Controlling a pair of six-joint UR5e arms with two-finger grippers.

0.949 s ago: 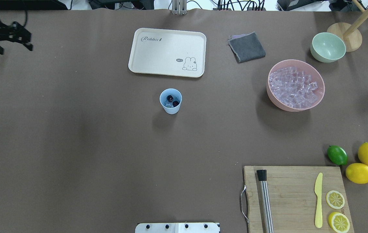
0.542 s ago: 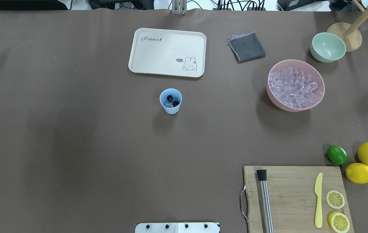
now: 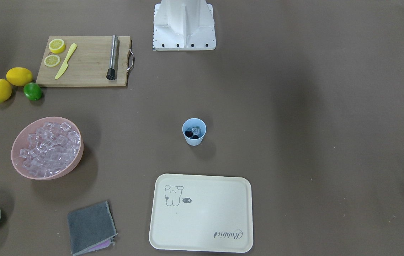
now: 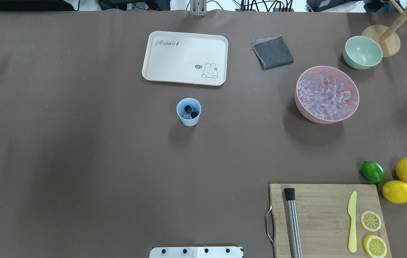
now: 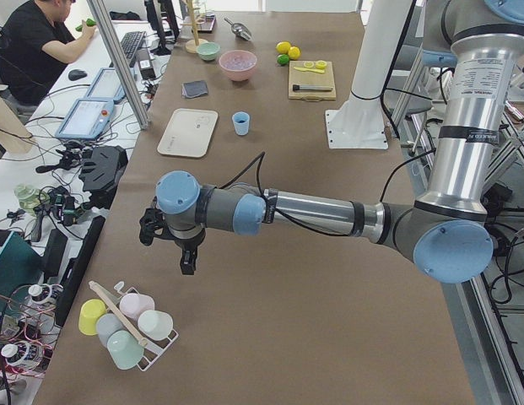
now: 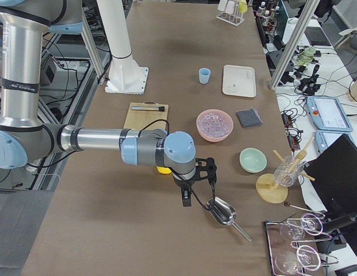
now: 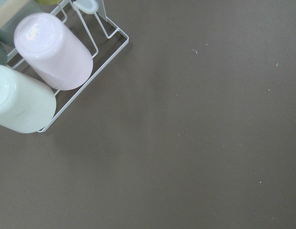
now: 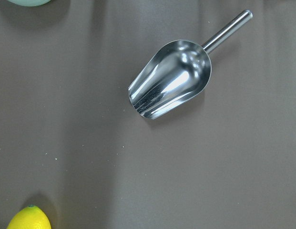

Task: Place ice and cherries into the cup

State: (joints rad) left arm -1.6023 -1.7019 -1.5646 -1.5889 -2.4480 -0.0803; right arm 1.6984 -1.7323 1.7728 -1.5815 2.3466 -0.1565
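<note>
1. The cup (image 4: 188, 120) stands upright in the middle of the desk (image 4: 81, 161), near the cream tray (image 4: 185, 58). The cherries (image 4: 188, 108) and some ice (image 3: 196, 130) lie inside it.
2. More such cubes fill the pink bowl (image 4: 327, 120), well off to my right.
3. My left claw (image 5: 170, 251) hovers above the desk near a wire rack of upturned cups (image 7: 52, 52). It is wide open.
4. My right claw (image 6: 199, 185) hangs beside the steel scoop (image 8: 169, 78), which lies on the desk. It is wide open too.
</note>
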